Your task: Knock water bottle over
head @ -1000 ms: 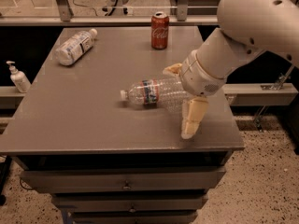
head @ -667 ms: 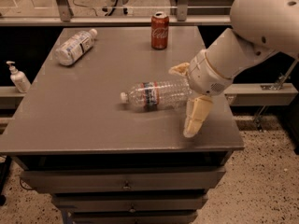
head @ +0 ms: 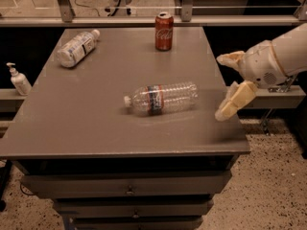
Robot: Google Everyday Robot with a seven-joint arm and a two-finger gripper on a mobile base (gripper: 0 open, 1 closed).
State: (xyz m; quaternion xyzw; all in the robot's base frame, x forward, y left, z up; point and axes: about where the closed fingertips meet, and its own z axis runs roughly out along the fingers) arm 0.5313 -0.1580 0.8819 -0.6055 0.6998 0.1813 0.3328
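The water bottle (head: 162, 97), clear ribbed plastic with a white cap and a narrow blue-and-red label band, lies on its side in the middle of the grey table (head: 96, 128), cap pointing left. My gripper (head: 229, 85) is at the table's right edge, to the right of the bottle and apart from it. Its two cream fingers are spread wide, one (head: 231, 58) pointing up-left and one (head: 236, 101) pointing down-left, with nothing between them.
A red soda can (head: 164, 30) stands upright at the back centre. A bottle with a wide white label (head: 77, 47) lies at the back left. A small white pump bottle (head: 18, 79) stands on a ledge left of the table. Drawers are below the tabletop.
My arm has pulled back to the right, away from the lying bottle, uncovering its base end. The bottle has stayed on its side.
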